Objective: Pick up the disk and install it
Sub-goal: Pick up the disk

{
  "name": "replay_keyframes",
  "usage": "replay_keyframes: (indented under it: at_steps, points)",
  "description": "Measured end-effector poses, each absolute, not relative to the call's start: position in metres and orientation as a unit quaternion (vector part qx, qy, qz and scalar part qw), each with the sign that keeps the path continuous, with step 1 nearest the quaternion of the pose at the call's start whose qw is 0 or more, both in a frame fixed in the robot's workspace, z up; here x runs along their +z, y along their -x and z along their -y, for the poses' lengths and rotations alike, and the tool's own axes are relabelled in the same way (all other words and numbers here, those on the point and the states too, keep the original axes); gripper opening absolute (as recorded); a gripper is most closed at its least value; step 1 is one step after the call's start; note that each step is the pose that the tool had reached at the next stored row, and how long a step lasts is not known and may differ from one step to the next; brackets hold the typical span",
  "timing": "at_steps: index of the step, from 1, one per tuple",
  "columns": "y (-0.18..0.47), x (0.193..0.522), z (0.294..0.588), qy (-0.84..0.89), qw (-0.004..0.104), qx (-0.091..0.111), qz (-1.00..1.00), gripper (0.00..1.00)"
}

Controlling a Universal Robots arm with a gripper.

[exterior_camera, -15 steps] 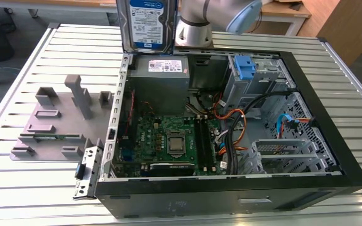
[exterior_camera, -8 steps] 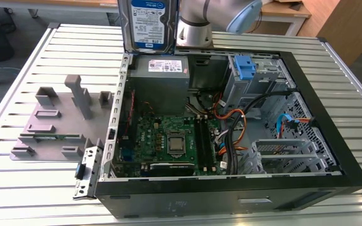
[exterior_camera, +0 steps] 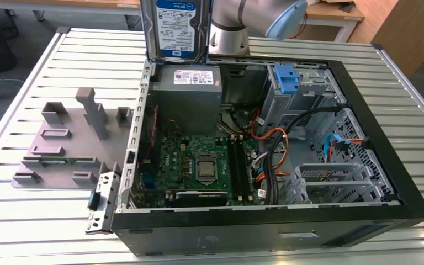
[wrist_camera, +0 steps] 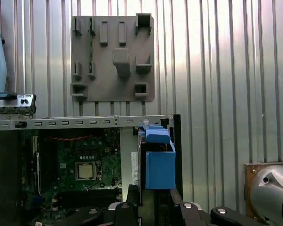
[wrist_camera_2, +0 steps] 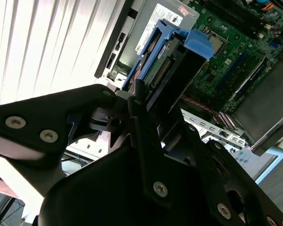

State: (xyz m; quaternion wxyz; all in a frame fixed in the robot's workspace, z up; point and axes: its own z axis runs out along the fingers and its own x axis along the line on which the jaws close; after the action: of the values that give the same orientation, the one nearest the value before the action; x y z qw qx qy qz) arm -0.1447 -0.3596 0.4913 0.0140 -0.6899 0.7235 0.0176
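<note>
So the gripper (wrist_camera_2: 155, 113) is clamping the disk (exterior_camera: 176, 30) upright, hanging above the open case (exterior_camera: 234, 234) near the power supply (exterior_camera: 186, 85). The exterior view's top edge is cutting off the disk's upper end, and the gripper's dark linkage is hiding part of the disk in the second wrist view.

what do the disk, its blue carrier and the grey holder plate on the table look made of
The disk looks metal: silvery edges with dull sheen, a paper-like white-and-blue label. Its carrier looks plastic: smooth, evenly blue, matte. The holder plate is probably plastic too: uniform matte grey.
</note>
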Motion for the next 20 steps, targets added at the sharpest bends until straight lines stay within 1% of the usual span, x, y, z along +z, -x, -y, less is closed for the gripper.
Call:
replay_keyframes:
  at_steps: [20]
  points:
    - [0.1384, 0.4909, 0.3612, 0.69, 0.014, 0.018, -0.724, 0.35]
